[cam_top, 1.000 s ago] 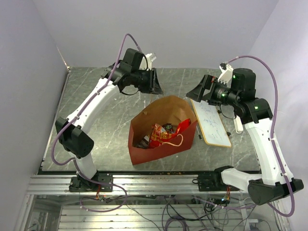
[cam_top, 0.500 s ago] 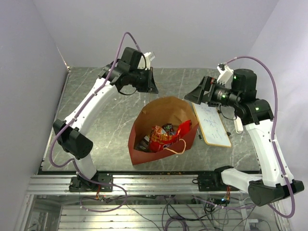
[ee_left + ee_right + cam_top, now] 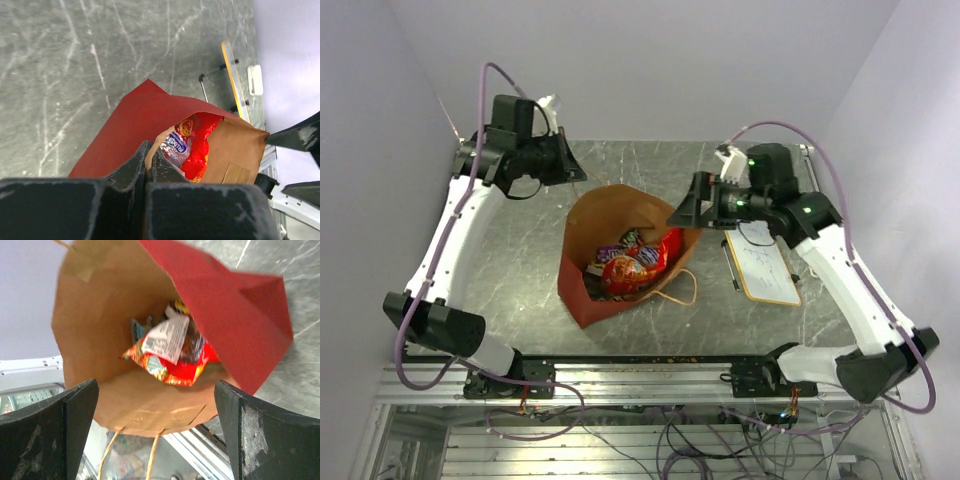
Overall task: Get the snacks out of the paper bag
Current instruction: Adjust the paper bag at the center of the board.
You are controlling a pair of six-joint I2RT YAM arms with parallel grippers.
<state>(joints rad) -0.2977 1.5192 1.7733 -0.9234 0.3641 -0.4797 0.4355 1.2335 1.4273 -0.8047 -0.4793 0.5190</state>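
The paper bag (image 3: 582, 298), red outside and brown inside, stands open in the middle of the table. Inside lie the snacks: a large red crinkly packet (image 3: 628, 270) and small dark and silvery wrappers (image 3: 615, 250). My left gripper (image 3: 578, 172) is shut on the bag's back-left rim; in the left wrist view (image 3: 149, 150) a strip of brown paper sits between its fingers, with the red packet (image 3: 201, 147) beyond. My right gripper (image 3: 682, 212) is open and empty at the bag's right rim. In the right wrist view (image 3: 156, 385) it faces the bag's mouth (image 3: 95, 320) and the red packet (image 3: 187, 367).
A white wood-framed board (image 3: 760, 262) lies right of the bag, under my right arm; its edge shows in the left wrist view (image 3: 231, 70). The bag's string handle (image 3: 675, 292) loops out at its front right. The table's near rail (image 3: 640, 360) runs just in front of the bag.
Both grippers have moved left. The bag has shifted left with the left gripper and its mouth has opened wider. The right gripper has come in close to the bag's right rim.
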